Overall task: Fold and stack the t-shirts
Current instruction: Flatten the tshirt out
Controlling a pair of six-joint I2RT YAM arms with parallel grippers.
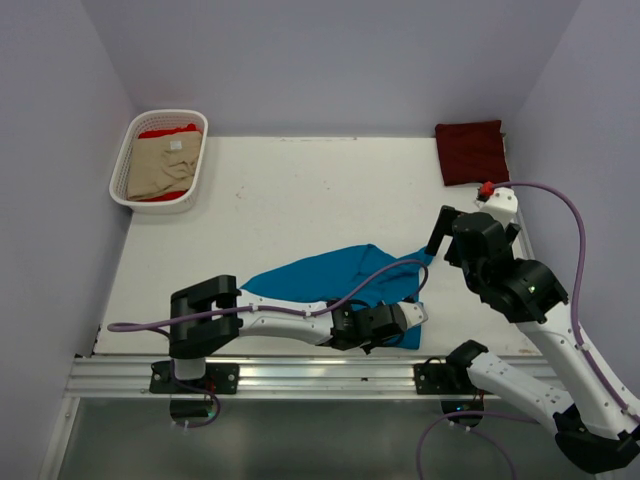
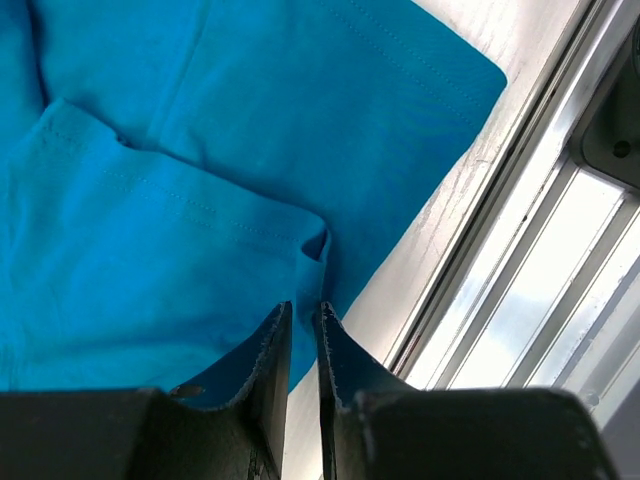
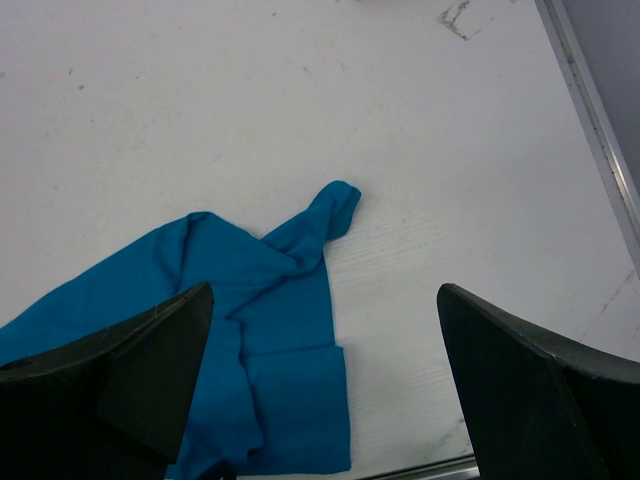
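1. The teal t-shirt lies crumpled and half-spread at the near edge of the counter. Judging by that spot between the two arms, it is the shirt being folded.
2. The left gripper sits low at the shirt's near right corner. It is closed to a thin slit right at a doubled hem. I cannot tell whether cloth is pinched in the slit.
3. The right gripper hangs above the shirt's far right tip, spread wide and holding nothing (probably lined up to take that twisted end).
4. The maroon t-shirt lies folded in the far right corner, which looks like the start of the stack.
5. The beige t-shirt and red t-shirt lie in the white basket, not yet folded.
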